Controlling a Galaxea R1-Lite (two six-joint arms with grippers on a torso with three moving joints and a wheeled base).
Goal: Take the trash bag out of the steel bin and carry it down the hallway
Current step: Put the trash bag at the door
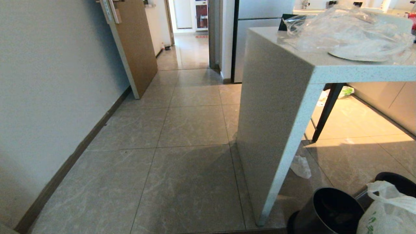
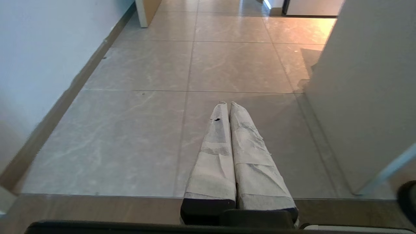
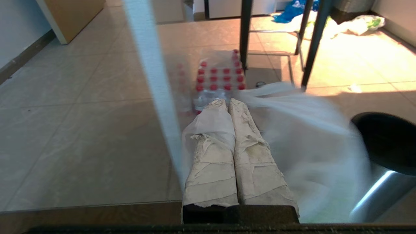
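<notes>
My right gripper (image 3: 227, 101) is shut on a thin handle of the trash bag (image 3: 312, 136); the plastic wraps over one finger and runs between the two. The white bag with green print (image 1: 386, 211) hangs beside the gripper, apart from the steel bin (image 3: 373, 195). The bin's wide black rim (image 1: 398, 180) shows behind the bag. The hallway (image 1: 191, 55) of glossy grey tiles runs ahead past a doorway. My left gripper (image 2: 227, 104) is shut with nothing in it, level over the floor tiles.
A speckled white counter (image 1: 276, 97) stands close on the right, clear plastic (image 1: 347, 29) piled on top. A second dark round bin (image 1: 325, 211) sits by its foot. A pack of red-capped bottles (image 3: 219, 78) lies under it. A wall (image 1: 48, 97) runs on the left, then a wooden door (image 1: 136, 45).
</notes>
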